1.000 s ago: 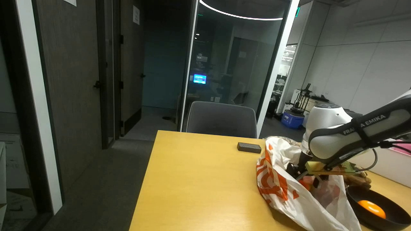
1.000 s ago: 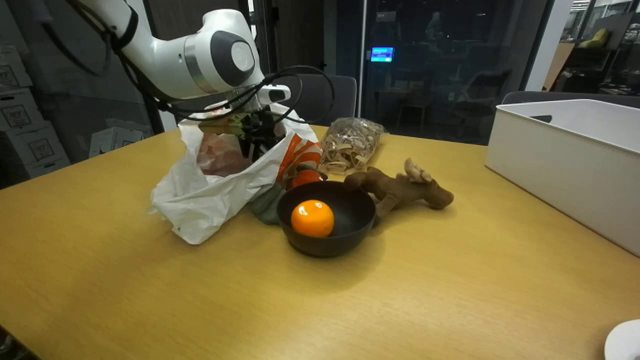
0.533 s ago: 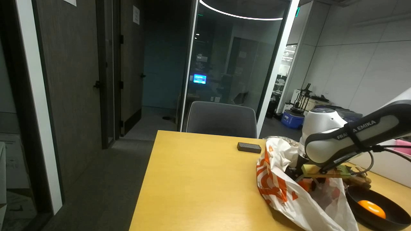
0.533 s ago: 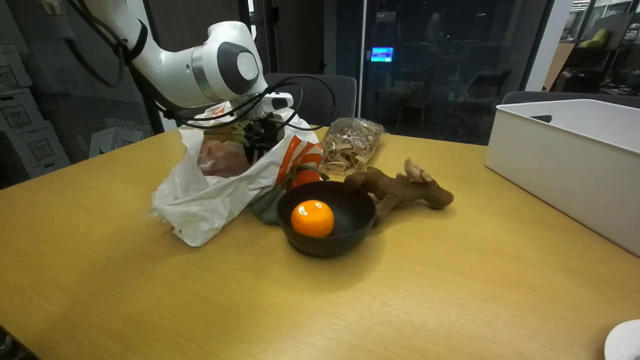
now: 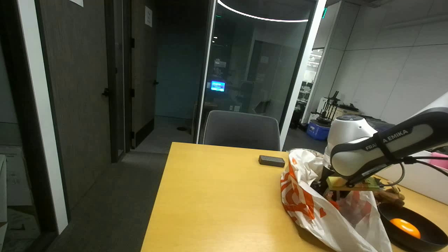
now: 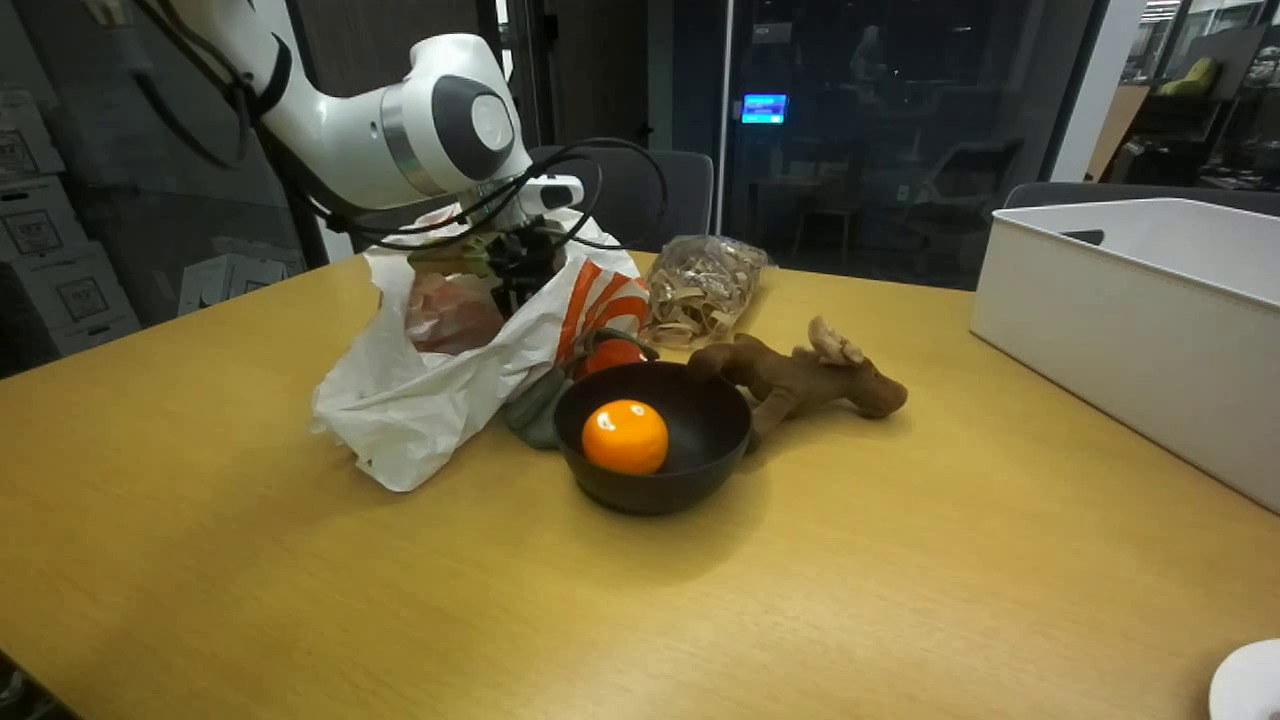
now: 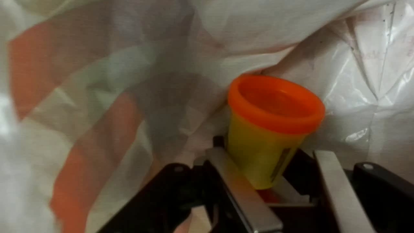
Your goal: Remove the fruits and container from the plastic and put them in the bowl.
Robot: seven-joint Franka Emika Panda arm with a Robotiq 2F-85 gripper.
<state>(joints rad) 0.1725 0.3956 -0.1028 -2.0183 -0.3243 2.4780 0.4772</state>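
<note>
Down in the white plastic bag (image 6: pixel 420 410) with orange print, my gripper (image 7: pixel 262 158) is shut on a yellow container (image 7: pixel 255 139) with an orange lid. In the wrist view the container stands tilted, its sides against both fingers. A patch of red shows beneath it; what that is I cannot tell. The exterior views show the gripper only partly, behind the bag's rim. A black bowl (image 6: pixel 690 430) sits in front of the bag, with an orange fruit (image 6: pixel 625 437) in it. Any other fruits in the bag are hidden.
Behind the bowl lie a red round thing (image 6: pixel 612 354) and a grey-green item (image 6: pixel 535 412). A brown moose toy (image 6: pixel 800 385) touches the bowl's side. Farther back are a clear bag (image 6: pixel 705 290), a white bin (image 6: pixel 1130 340) and a dark block (image 5: pixel 271 161).
My gripper has dipped deeper into the bag, then risen slightly and closed on the container. The bag's loose edge has shifted a little towards the bowl. Bowl and orange fruit have stayed put.
</note>
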